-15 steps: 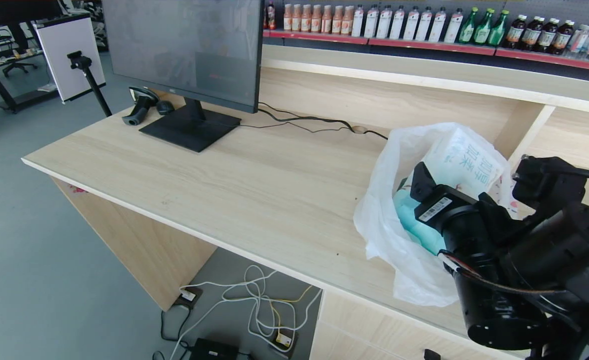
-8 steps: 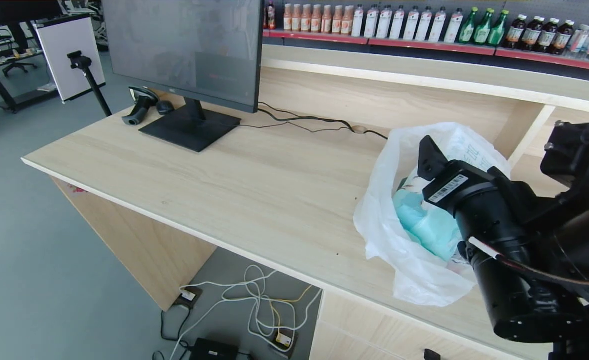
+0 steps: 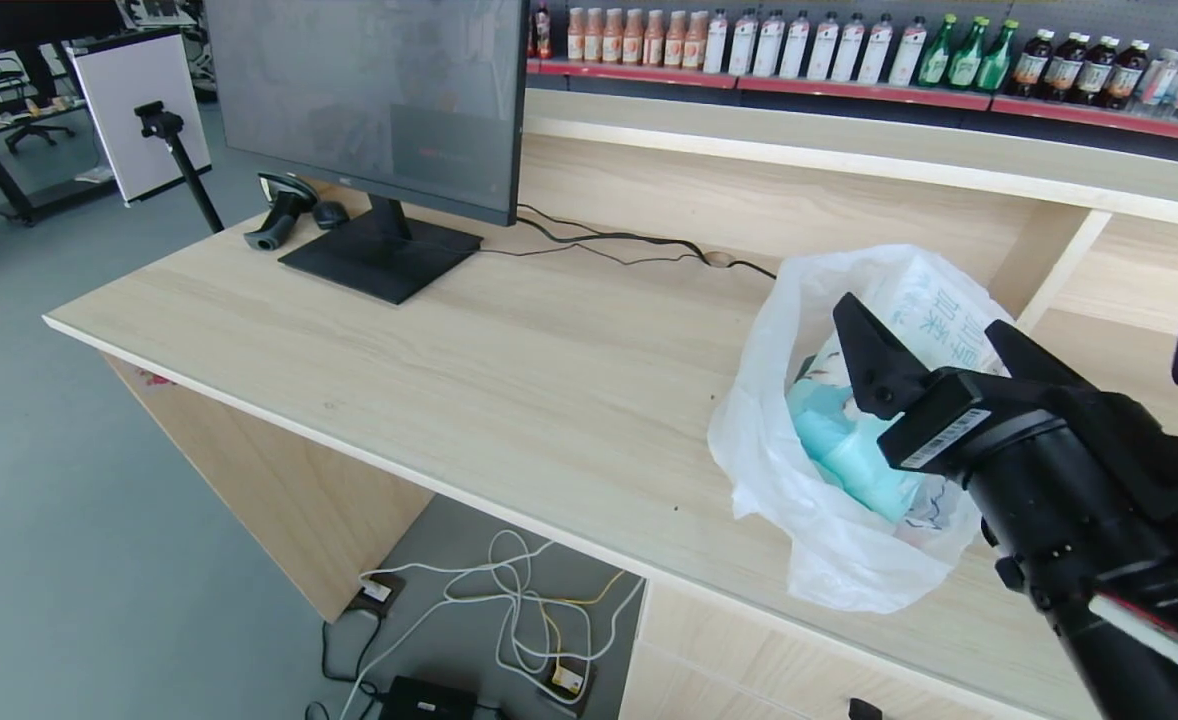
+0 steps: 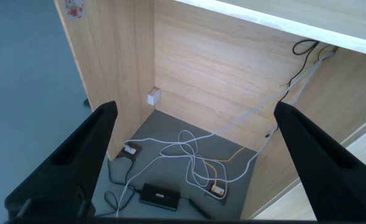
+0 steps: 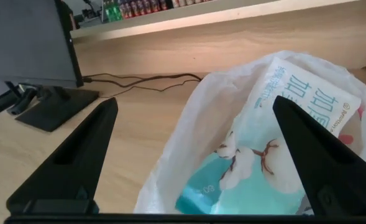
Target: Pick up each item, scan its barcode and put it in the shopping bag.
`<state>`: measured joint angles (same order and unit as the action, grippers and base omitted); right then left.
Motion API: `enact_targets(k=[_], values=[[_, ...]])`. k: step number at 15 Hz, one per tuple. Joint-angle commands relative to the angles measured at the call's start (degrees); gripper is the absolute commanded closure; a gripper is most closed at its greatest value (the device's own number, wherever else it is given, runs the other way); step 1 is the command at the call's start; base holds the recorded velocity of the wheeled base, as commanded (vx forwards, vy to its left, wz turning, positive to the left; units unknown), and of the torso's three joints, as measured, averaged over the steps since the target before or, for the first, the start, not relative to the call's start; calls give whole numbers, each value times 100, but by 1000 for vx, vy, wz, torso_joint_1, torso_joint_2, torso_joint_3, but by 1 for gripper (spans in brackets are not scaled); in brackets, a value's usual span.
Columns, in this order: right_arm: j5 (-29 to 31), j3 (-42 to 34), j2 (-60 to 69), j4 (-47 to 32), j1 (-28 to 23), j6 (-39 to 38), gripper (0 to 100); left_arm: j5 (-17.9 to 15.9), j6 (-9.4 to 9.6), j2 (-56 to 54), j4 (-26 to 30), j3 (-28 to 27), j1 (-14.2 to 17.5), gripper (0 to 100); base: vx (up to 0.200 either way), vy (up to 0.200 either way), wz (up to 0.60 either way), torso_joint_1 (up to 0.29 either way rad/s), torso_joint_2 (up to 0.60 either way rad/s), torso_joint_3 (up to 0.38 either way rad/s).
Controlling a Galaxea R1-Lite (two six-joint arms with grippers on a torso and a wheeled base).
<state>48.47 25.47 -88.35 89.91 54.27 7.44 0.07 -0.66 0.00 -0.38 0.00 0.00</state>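
You will find the right gripper (image 3: 915, 318) poised over the open mouth of the bag (image 3: 829, 545), its jaws spread wide with nothing held between them. From the head view you cannot tell whether either fingertip touches the plastic. The bag is thin and white. It sits slumped on the counter (image 3: 449, 350) toward the robot's right, close to the near edge, with its lower part resting just short of that edge. Inside it stands a white tissue pack (image 3: 939, 300), tilted, its top rising to the bag's rim. The lower part of the pack (image 3: 834, 440) is teal. Note that the left gripper (image 4: 195, 107) is below the level of the countertop, jaws likewise spread and empty, facing the open space beneath the counter where cables (image 4: 192, 155) lie looped on the floor. At the far left of the counter a dark monitor (image 3: 369, 90) stands on its base, and the scanner (image 3: 277, 212) rests just beside that base, well apart from the bag. A cord (image 3: 609, 240) trails from behind the monitor across the back of the counter. Behind the counter, bottles (image 3: 829, 45) stand in a row on a shelf (image 3: 849, 95).
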Motion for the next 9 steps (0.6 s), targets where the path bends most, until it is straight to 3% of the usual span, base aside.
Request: enact_targets(k=[1, 2, 5, 7, 9], values=[[-4, -420, 476, 9, 417, 135, 0, 1, -4, 0, -6, 0, 0, 0, 0, 0, 0, 0, 0, 0], [-4, -1088, 986, 9, 945, 364, 0, 1, -4, 0, -6, 0, 0, 0, 0, 0, 0, 0, 0, 0], [-48, -2054, 1812, 9, 998, 452, 0, 1, 4, 0, -6, 0, 0, 0, 0, 0, 0, 0, 0, 0], [-611, -2547, 2401, -61, 1006, 469, 0, 1, 4, 0, 3, 0, 0, 0, 0, 0, 0, 0, 0, 0], [-1279, -2547, 2621, -386, 1006, 390, 0, 1, 22, 0, 3, 0, 0, 0, 0, 0, 0, 0, 0, 0]])
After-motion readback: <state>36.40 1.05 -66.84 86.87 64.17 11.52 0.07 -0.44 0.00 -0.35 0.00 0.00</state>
